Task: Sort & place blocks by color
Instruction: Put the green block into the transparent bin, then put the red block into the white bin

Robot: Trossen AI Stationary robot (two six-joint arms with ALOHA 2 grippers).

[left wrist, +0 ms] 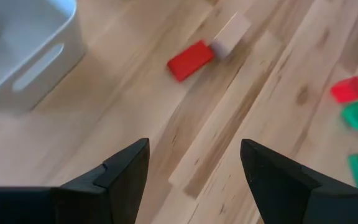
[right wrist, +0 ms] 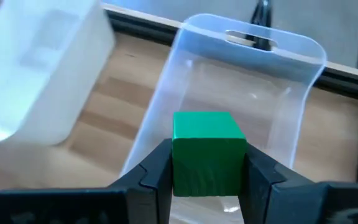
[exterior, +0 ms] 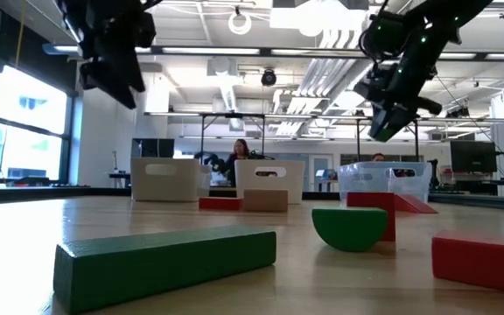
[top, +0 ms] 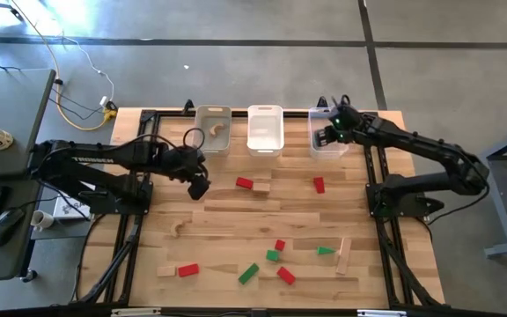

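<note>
Above the clear right-hand bin [top: 327, 141], the right gripper [right wrist: 207, 180] pinched a green block [right wrist: 208, 152] between its fingers, ready, it seemed, to drop it in. The left gripper [top: 199, 187], fingers spread and empty, hung near a red block [top: 244, 183] and a plain wood block [top: 261, 187]. One wooden piece [top: 217, 131] lay in the left bin [top: 212, 113]; the middle bin [top: 265, 113] looked empty, and most blocks [top: 271, 260] sat unsorted on the table [top: 227, 224]
</note>
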